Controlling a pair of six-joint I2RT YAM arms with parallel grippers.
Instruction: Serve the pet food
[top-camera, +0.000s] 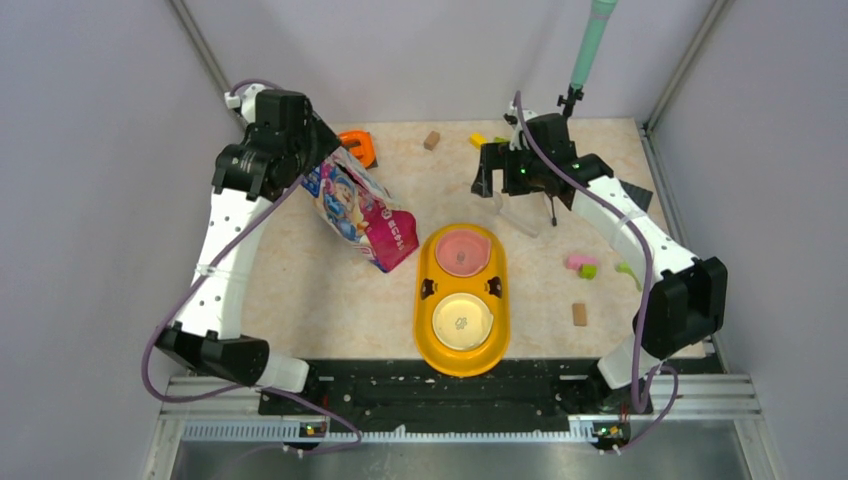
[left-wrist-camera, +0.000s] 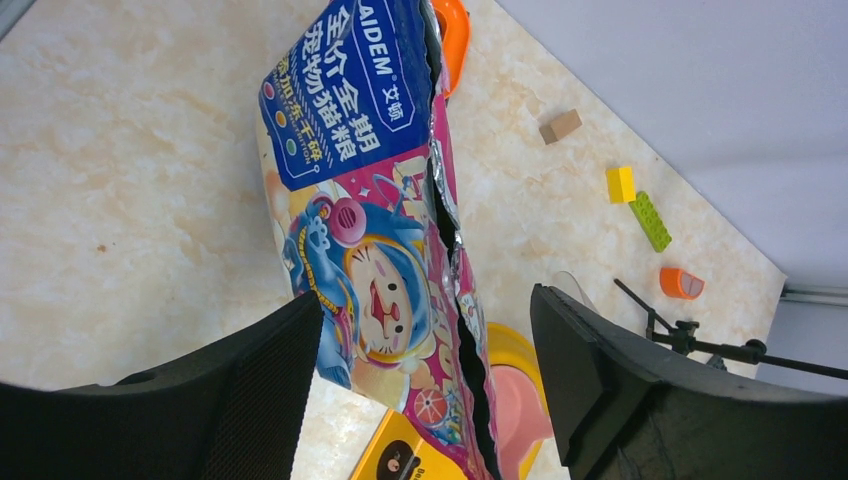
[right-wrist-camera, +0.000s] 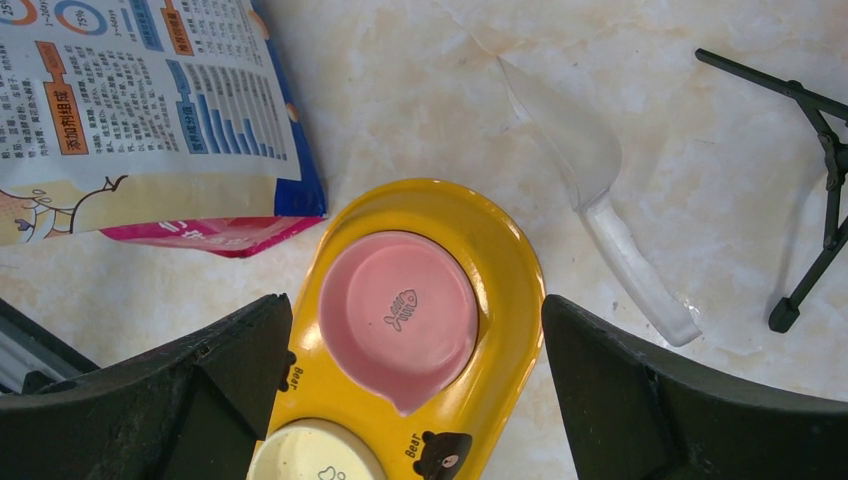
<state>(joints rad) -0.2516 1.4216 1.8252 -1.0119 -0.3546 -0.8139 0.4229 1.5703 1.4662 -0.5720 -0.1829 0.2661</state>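
Observation:
The glossy magenta-and-blue cat food bag (top-camera: 362, 212) lies on the table left of the yellow double feeder (top-camera: 425, 318). Its torn top edge (left-wrist-camera: 447, 225) gapes as a dark slit; the pet food itself is hidden inside. My left gripper (left-wrist-camera: 428, 300) is open and straddles the bag, with a clear gap at the right finger (left-wrist-camera: 590, 370). My right gripper (right-wrist-camera: 416, 300) hangs open above the feeder's pink bowl (right-wrist-camera: 400, 312), which shows only a fish emblem. The cream bowl (top-camera: 462, 320) sits nearer the arm bases. A clear plastic scoop (right-wrist-camera: 625, 255) lies to the right of the feeder.
A black tripod (right-wrist-camera: 815, 130) carrying a teal pole (top-camera: 590, 45) stands at the back right. An orange toy (top-camera: 357, 147), a tan block (top-camera: 431, 140) and a yellow brick (top-camera: 478, 140) lie at the back. Pink and green toys (top-camera: 582, 265) and another tan block (top-camera: 579, 314) lie right of the feeder.

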